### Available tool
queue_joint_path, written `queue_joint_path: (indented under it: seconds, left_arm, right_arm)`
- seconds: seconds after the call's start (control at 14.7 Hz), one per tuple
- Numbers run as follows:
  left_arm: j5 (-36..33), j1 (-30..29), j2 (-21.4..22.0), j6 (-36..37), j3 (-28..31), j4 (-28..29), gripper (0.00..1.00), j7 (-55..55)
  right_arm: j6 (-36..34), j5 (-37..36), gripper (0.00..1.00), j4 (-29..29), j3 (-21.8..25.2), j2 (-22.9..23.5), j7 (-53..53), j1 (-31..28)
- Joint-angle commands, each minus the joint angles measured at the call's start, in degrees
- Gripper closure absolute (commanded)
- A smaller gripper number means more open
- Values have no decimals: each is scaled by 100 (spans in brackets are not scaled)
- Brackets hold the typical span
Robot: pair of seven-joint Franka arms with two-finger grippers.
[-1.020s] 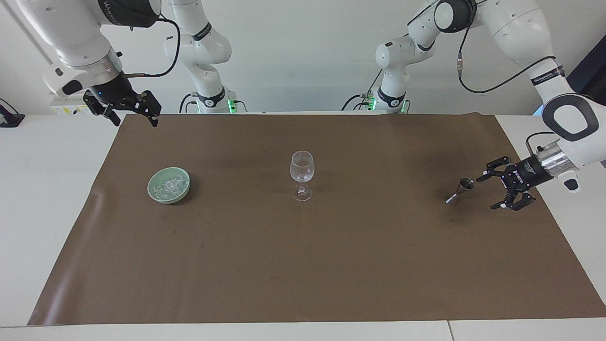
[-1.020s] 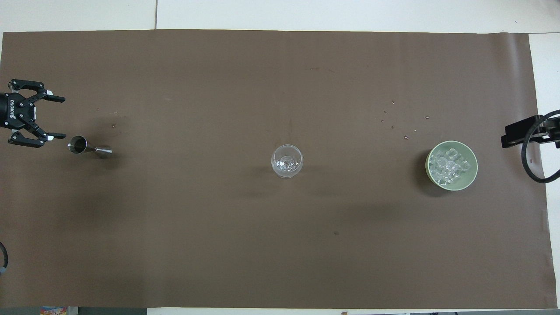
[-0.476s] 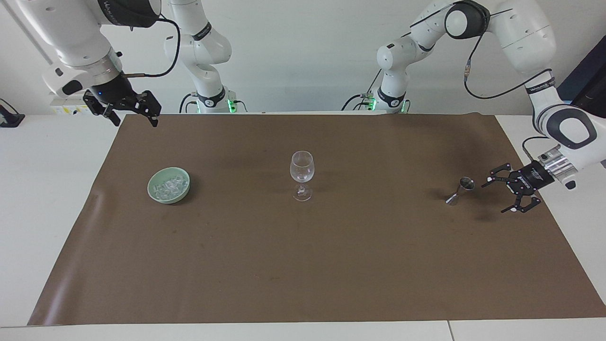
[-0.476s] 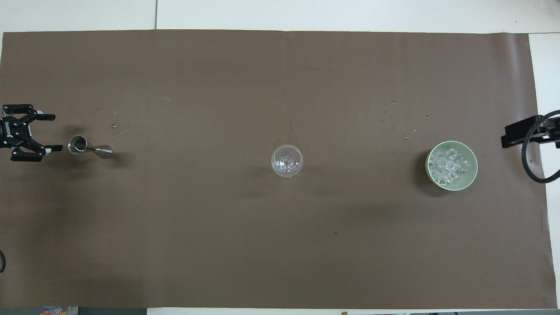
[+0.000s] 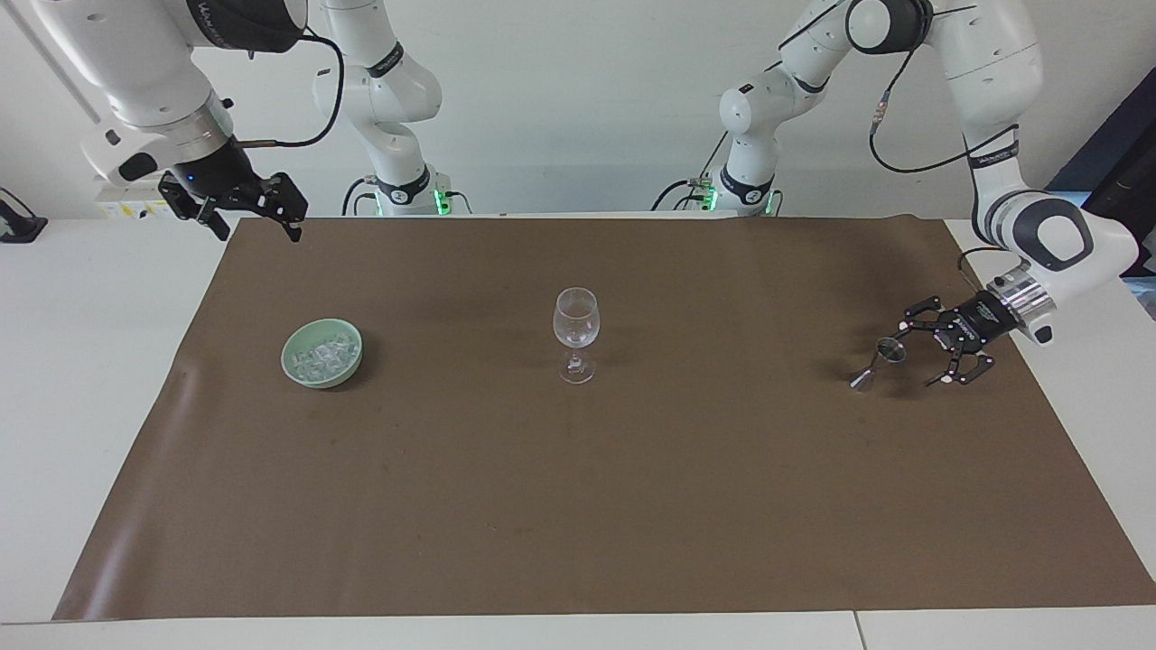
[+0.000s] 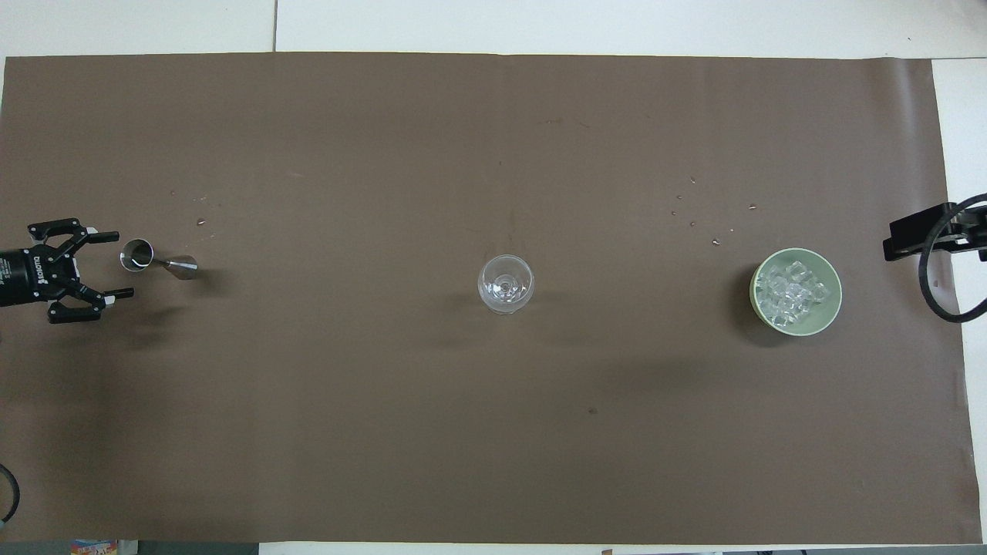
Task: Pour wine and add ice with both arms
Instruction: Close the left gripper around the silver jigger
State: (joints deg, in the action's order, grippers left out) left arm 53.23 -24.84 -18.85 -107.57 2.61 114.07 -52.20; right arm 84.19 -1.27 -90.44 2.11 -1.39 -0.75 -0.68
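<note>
The left end effector [image 5: 928,352] is reaching in low and slanting down at the left arm's end of the surface [image 5: 578,542], its fingers [image 6: 104,236] spreading wide. The metal jigger [image 5: 880,363] is standing just ahead of the fingertips, at the mouth of the gap between them, and no contact is showing. The wrist is angling down from a forearm that is dropping steeply from a raised elbow. Well away from this end effector, toward the middle of the brown mat [image 6: 493,432], the wine glass [image 5: 575,334] is standing upright. Farther out, the green bowl [image 6: 833,308] is holding the ice [image 6: 788,294] in a heap. The right end effector [image 5: 242,213] is waiting in the air over the mat's edge at the right arm's end, pointing downward with fingers apart, well clear of the bowl.
</note>
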Motion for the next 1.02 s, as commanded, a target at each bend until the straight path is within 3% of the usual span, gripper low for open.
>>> queue_joint_path:
  seconds: [0.0, 0.41, 0.75, 0.95]
  left_arm:
    - [633, -30, 434, -519, -41, 817, 0, 333]
    - [1960, 67, 707, -1029, -67, 1687, 0, 1141]
    - [2393, 93, 821, -1109, -129, 1794, 0, 1248]
    - [2657, 453, 821, -1520, -138, 1846, 0, 1239]
  right_arm:
    - [63, 30, 0, -123, -35, -98, -75, -72]
    - [63, 30, 0, -114, -35, -99, -75, -72]
    - [63, 30, 0, -114, -35, -90, -66, -72]
    - [63, 30, 0, -123, -44, -99, -75, -81]
